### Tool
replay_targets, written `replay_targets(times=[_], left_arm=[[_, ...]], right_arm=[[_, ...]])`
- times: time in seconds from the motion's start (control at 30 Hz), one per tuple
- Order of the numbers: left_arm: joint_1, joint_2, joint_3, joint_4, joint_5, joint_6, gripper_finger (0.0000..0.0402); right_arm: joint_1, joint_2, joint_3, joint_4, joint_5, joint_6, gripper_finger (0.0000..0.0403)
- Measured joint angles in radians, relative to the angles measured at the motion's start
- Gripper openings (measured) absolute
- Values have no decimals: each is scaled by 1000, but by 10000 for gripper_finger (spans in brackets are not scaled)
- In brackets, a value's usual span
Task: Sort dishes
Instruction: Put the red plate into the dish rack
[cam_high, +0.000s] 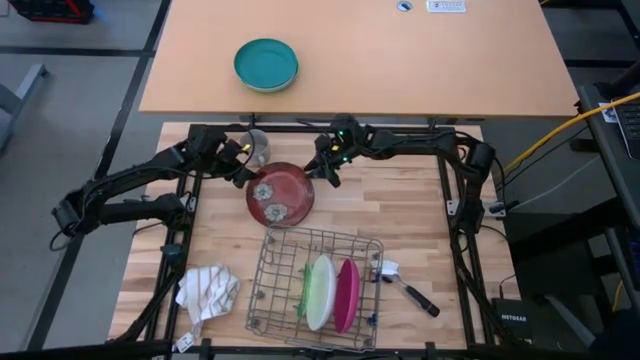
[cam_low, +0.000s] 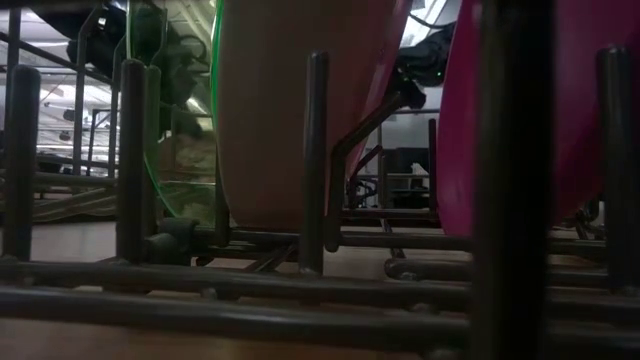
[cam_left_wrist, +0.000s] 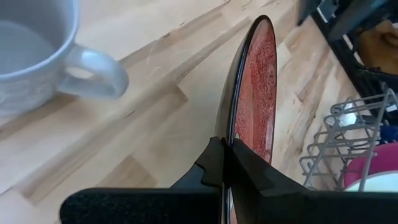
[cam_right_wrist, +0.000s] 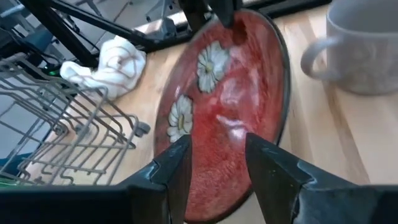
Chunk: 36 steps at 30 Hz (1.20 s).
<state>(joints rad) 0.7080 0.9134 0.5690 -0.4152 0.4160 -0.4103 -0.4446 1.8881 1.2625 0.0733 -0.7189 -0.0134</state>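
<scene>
- Jaws of the left gripper pinched tight on the rim of the dark red plate, held tilted in the air near the table's far edge, beside the grey mug.
- Right gripper at the plate's opposite rim, fingers apart, plate between them.
- Dish rack near the front edge holds the pale green plate and magenta plate upright.
- Low view: rack bars hide most.

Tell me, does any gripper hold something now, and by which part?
The left gripper pinches the dark red flowered plate by its rim. The right gripper is open above the plate's face and holds nothing.
</scene>
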Motion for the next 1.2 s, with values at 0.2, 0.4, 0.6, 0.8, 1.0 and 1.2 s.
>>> replay_targets(times=[0.2,0.4,0.6,0.8,1.0,1.2], left_arm=[[-29,0,0,10,0,-1,0],[-59,0,0,19,-16,-1,0],[-81,0,0,84,-30,-5,0],[-88,0,0,120,-30,-9,0],[-88,-1,0,119,-30,-9,0],[-89,-1,0,120,-31,-2,0]], right_arm=[[0,8,0,-61,38,-1,154],[7,8,0,-84,44,0,154],[38,8,0,-83,54,0,154],[75,8,0,-77,121,0,154],[89,8,0,-78,144,0,154],[92,8,0,-77,154,16,154]])
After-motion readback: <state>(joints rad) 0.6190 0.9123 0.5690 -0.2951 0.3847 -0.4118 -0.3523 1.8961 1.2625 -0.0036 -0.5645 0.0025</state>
